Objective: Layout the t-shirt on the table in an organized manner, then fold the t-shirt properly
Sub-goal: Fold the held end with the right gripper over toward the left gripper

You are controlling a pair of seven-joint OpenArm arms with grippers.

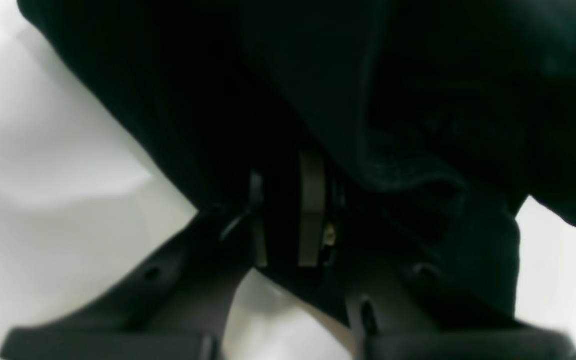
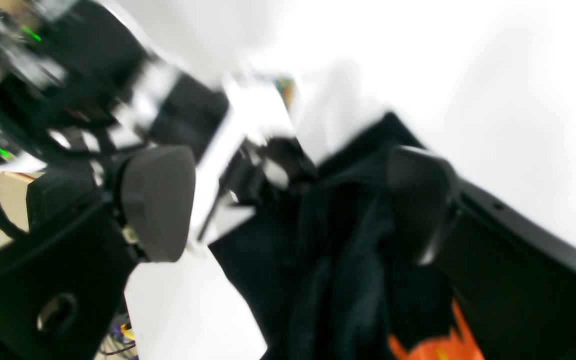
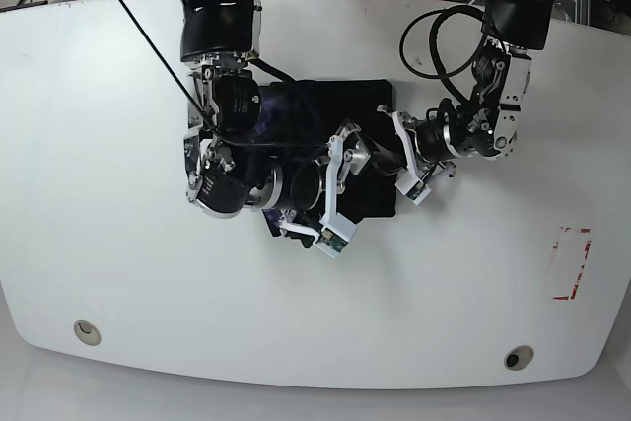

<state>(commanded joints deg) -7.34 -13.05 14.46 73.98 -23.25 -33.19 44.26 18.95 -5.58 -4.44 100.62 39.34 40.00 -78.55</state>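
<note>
The black t-shirt (image 3: 345,101) lies bunched in a rough rectangle at the middle of the white table (image 3: 118,145). My left gripper (image 3: 383,150) reaches in from the shirt's right edge. In the left wrist view, the left gripper (image 1: 285,225) is shut on a fold of the t-shirt (image 1: 418,75), with cloth draped over the fingers. My right gripper (image 3: 340,189) hovers over the shirt's lower part. In the right wrist view, the right gripper (image 2: 288,205) stands open, its pads (image 2: 158,200) wide apart above the crumpled t-shirt (image 2: 348,280), whose orange print (image 2: 433,345) shows at the bottom.
A red dashed rectangle (image 3: 570,263) is marked near the table's right edge. Two grey grommet holes (image 3: 87,330) (image 3: 518,357) sit near the front edge. Cables (image 3: 444,36) loop from the left arm's base at the back.
</note>
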